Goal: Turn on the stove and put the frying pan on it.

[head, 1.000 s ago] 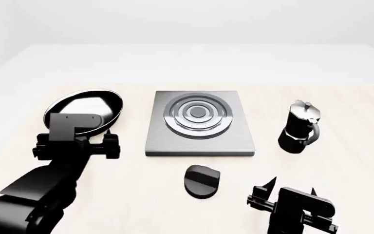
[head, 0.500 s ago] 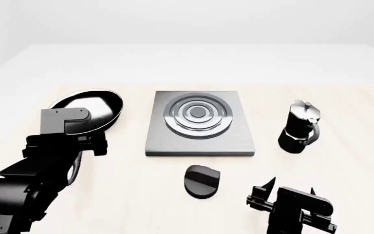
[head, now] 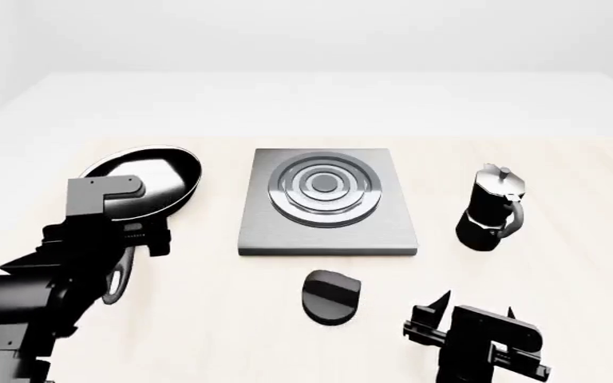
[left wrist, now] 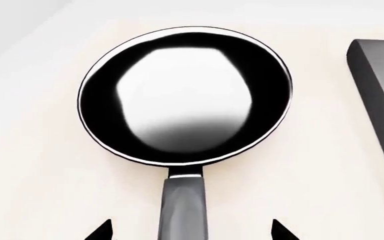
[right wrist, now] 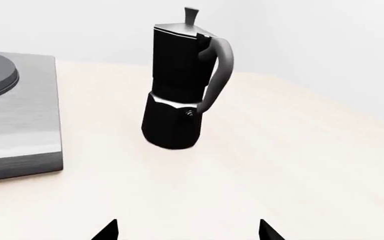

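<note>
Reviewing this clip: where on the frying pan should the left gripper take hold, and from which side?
Probably the long handle, approached from its free end, the side nearest the robot. The frying pan lies flat on the table with its handle pointing back toward the left gripper, whose open fingertips already straddle it. The round shallow rim offers a poorer hold.

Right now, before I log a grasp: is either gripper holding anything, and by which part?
Nothing is held. The left gripper is open astride the frying pan handle, and the right gripper is open and empty.
</note>
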Robot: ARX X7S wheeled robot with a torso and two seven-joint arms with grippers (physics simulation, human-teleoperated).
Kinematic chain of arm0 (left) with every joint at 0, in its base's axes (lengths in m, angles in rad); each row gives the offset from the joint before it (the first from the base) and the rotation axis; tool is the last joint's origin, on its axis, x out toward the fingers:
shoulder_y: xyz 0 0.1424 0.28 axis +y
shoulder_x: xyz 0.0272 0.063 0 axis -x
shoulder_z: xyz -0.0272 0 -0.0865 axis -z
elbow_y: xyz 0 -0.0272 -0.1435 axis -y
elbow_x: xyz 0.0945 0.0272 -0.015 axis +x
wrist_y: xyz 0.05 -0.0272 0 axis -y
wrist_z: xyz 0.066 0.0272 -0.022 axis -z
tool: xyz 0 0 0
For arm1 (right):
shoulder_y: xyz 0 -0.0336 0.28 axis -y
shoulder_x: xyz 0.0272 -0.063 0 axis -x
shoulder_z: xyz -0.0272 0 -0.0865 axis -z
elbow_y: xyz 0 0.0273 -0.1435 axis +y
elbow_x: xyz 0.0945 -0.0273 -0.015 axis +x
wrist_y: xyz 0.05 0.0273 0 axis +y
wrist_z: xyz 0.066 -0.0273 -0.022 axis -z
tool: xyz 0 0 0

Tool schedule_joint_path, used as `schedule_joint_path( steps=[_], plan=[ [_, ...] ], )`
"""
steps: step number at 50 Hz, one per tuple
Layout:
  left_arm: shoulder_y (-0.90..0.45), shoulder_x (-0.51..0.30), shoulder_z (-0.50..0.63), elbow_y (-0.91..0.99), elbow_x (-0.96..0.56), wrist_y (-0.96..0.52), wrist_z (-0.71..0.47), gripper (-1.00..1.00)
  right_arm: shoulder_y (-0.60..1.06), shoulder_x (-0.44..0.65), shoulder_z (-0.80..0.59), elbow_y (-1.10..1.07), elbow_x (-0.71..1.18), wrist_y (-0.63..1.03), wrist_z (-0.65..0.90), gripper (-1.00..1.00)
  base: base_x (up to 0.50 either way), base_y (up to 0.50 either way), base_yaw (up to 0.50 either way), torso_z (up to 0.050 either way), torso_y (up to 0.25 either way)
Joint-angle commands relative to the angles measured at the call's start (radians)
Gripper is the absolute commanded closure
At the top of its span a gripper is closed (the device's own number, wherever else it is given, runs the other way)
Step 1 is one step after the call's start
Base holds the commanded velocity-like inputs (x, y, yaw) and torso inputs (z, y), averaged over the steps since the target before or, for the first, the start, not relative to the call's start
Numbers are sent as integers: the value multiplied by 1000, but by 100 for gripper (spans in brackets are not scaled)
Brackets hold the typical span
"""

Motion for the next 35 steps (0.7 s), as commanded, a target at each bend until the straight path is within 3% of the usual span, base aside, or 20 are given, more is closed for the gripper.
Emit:
schedule_joint_path(
  steps=[1, 35],
  plan=[
    [-39, 0, 21, -83, 16, 5, 21, -100, 1, 2, -5, -4, 2, 9, 6, -100, 0, 0, 0, 0, 0],
    [-95, 33, 85, -292, 68, 72, 74, -100, 2, 11, -21, -27, 4, 37, 22, -100, 0, 0, 0, 0, 0]
  ],
)
